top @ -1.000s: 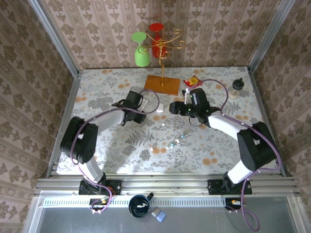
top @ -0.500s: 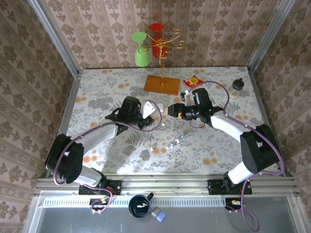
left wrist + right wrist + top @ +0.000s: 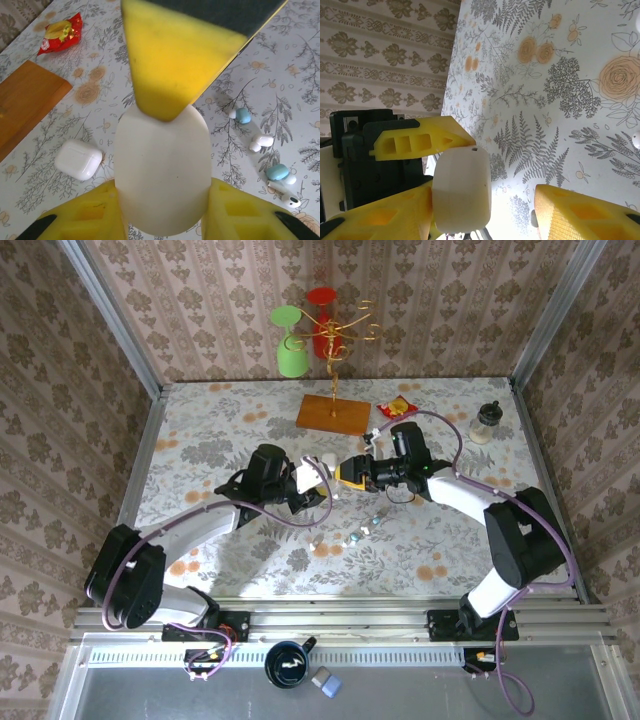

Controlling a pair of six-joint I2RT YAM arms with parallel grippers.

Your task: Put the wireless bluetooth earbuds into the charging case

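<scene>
while the left claw point(image 3: 162, 202) holds a rounded white plastic charging case point(image 3: 162, 160) narrowly between its two yellow fingers point(image 3: 95, 212), the case hangs above the flower-patterned surface point(image 3: 300, 65) with its domed end pointing away from that wrist. the right claw point(image 3: 487, 197) stands wide. one of its yellow fingers lies against the case and appears to touch it, and the other is well apart from the case, with bare surface showing in the gap between. from above, the two claws meet near the middle of the surface with the case between them.

the wireless bluetooth earbuds point(image 3: 261, 142), tiny white and pale-blue plastic pieces, lie loose on the surface in a scattered line. in the left wrist view they are to the right of the held case, and from above they sit nearer the arm bases than the claws do.

a smaller white case with rounded corners point(image 3: 78, 159) rests on the surface just left of the held one. beyond it lie a flat brown wooden board point(image 3: 25, 97) and a red snack packet point(image 3: 60, 32). a gold wire stand point(image 3: 340, 335) rises from the board, with a green plastic cup point(image 3: 290, 345) and a red plastic cup point(image 3: 322, 302) on it.
</scene>
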